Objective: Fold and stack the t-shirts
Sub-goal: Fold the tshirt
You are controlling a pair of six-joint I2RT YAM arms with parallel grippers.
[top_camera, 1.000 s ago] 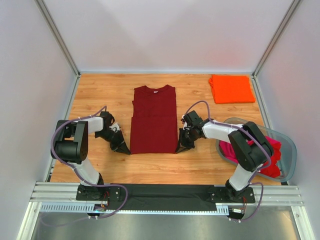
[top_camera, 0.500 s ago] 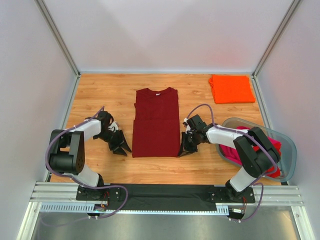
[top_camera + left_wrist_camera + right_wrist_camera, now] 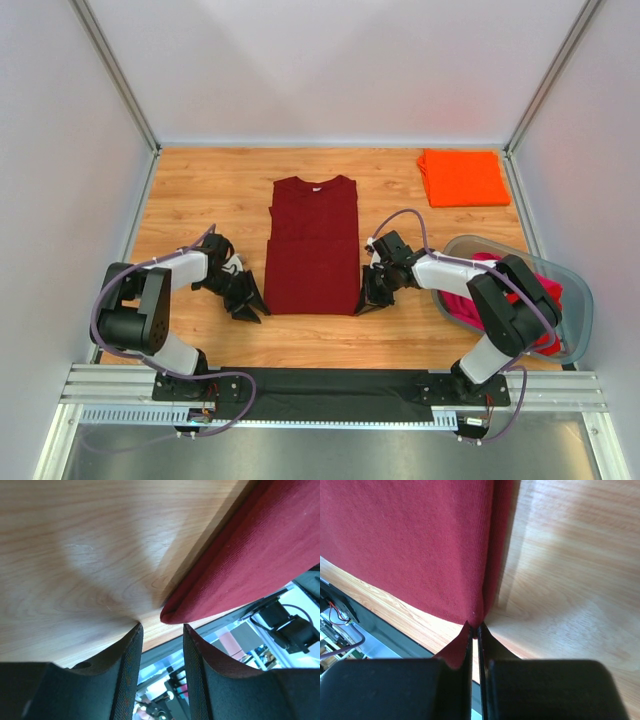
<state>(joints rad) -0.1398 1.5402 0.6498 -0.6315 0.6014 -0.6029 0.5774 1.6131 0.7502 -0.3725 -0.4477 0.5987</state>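
Maroon t-shirt (image 3: pixel 312 250): I see it lying flat on the wooden table (image 3: pixel 200 190), folded narrow, between both arms.
Left gripper (image 3: pixel 161 627): jaws spread; the shirt's near left corner lies just before the gap, not gripped.
Right gripper (image 3: pixel 474 626): jaws pressed together, pinching the near right corner.
Orange t-shirt (image 3: pixel 462 177): folded, far right corner of the table.
Grey tub (image 3: pixel 580 300): at right; pink and red shirts (image 3: pixel 545 325) inside.

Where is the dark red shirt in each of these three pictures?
Top view: the maroon shirt lies mid-table, between the arms.
Left wrist: upper right, its corner just ahead of the open left hand.
Right wrist: upper left, its corner pinched in the right hand.
Shared landmark: the wooden table.
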